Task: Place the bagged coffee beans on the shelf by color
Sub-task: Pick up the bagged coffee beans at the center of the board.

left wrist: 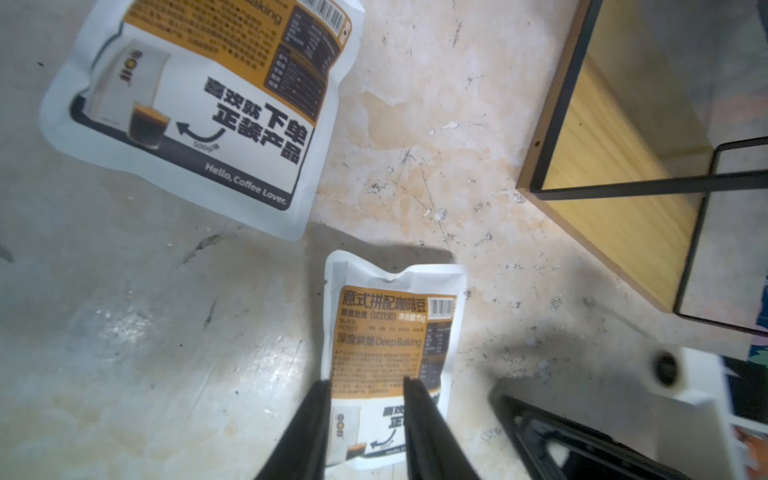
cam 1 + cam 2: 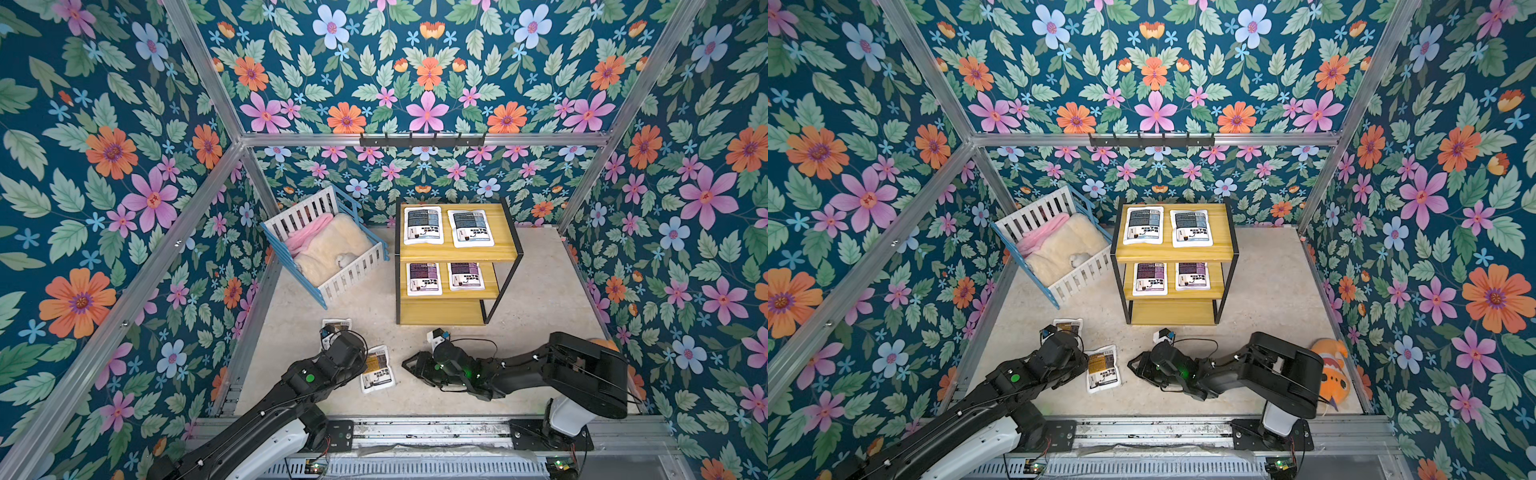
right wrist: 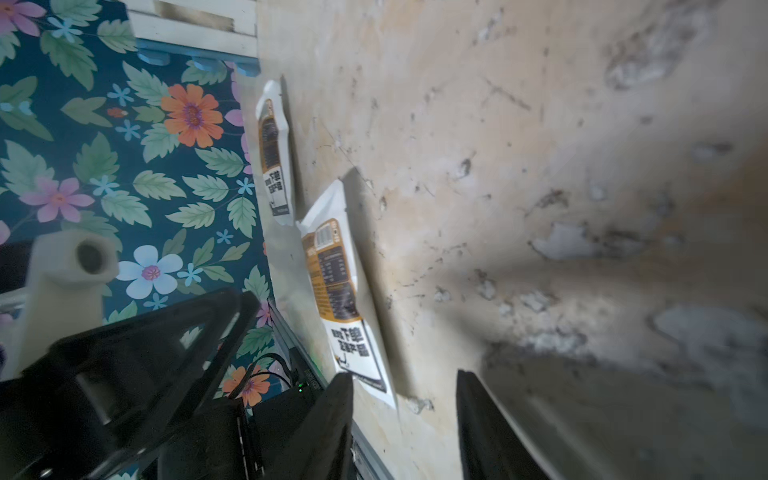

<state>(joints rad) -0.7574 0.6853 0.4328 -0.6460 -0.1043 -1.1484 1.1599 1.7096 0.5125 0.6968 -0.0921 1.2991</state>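
Note:
The shelf (image 2: 457, 309) stands at the back centre. Two blue-grey bags (image 2: 423, 224) lie on its top board and two purple ones (image 2: 423, 277) on the middle board; the bottom board is bare. Two yellow-brown bags lie on the floor in front, one (image 2: 378, 372) beside my left wrist, another (image 2: 337, 324) partly under it. In the left wrist view my left gripper (image 1: 368, 380) hovers, jaws partly apart, over the nearer bag (image 1: 390, 324), which lies flat. My right gripper (image 3: 405, 374) is open over bare floor just right of that bag (image 3: 345, 299).
A white-and-blue crib (image 2: 328, 249) with a fleece blanket stands at the back left, close to the shelf. An orange plush toy (image 2: 1333, 370) lies at the right wall behind my right arm. A metal rail (image 2: 415, 428) runs along the front edge.

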